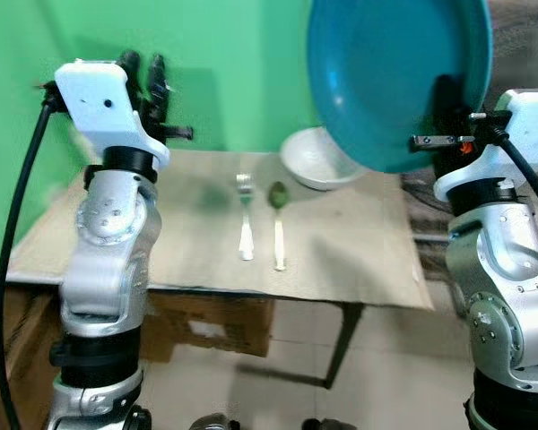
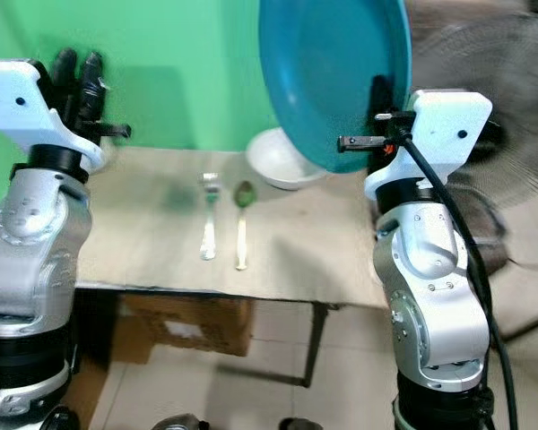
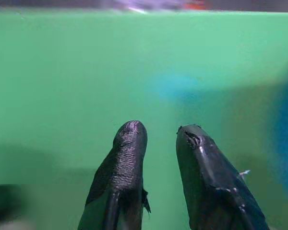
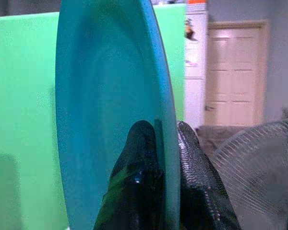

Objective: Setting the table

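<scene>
A large teal plate [image 1: 399, 72] is held up on edge above the table's right side, with my right gripper [image 4: 165, 143] shut on its rim. On the paper-covered table [image 1: 206, 242] lie a silver fork [image 1: 245, 224] and a spoon [image 1: 278, 224] side by side. A white bowl [image 1: 316, 159] sits behind them, partly hidden by the plate. My left gripper [image 1: 143, 73] is raised at the left, pointing up toward the green wall, fingers slightly apart and holding nothing.
A green wall [image 1: 224, 63] backs the table. A cardboard box [image 1: 211, 324] sits under the table on the tiled floor. A fan [image 2: 493, 81] stands to the right, and a door [image 4: 235, 72] lies beyond it.
</scene>
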